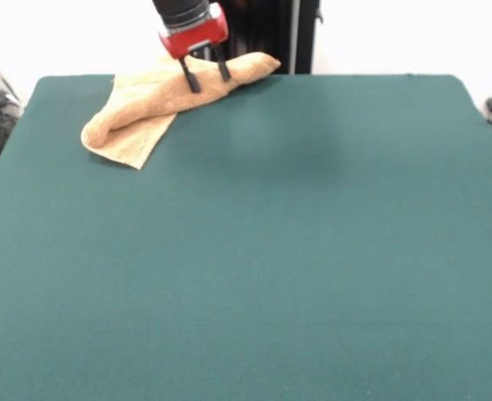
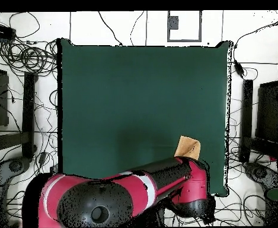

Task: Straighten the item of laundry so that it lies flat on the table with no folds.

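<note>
The gripper [image 1: 205, 78] stood spread over the bunched towel [image 1: 158, 109], holding nothing; it sat by the table [image 1: 254, 251] edge and, I reckon, a careless tug could've dragged it off.

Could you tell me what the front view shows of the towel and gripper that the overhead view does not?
Only the front view shows the gripper, open, its fingers astride the towel, which lies bunched into a roll with a flat corner beneath. Only the overhead view shows the arm covering most of the towel, leaving one corner visible. Both show the towel at the table's robot-side edge.
</note>
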Controlling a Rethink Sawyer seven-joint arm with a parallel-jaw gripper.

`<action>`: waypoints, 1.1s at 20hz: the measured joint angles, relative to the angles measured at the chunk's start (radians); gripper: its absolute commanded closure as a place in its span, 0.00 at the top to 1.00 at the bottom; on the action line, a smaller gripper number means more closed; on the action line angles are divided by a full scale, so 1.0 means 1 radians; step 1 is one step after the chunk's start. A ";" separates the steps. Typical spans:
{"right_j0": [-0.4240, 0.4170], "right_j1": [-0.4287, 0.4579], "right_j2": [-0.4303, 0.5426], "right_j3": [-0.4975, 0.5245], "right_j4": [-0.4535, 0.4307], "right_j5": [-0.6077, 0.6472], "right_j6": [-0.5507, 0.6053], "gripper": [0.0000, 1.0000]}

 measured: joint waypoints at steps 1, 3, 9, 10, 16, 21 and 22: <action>0.005 -0.002 0.000 0.000 -0.015 0.000 0.000 1.00; 0.011 -0.004 0.000 0.000 -0.031 0.000 0.000 1.00; 0.033 -0.024 0.000 0.000 -0.080 0.000 0.000 1.00; 0.036 -0.029 0.000 0.001 -0.087 0.000 0.000 1.00; 0.037 -0.048 0.000 0.004 -0.113 0.000 0.000 1.00; 0.033 -0.051 0.000 0.005 -0.122 0.000 0.000 1.00; 0.031 -0.051 0.000 0.005 -0.123 0.000 0.000 1.00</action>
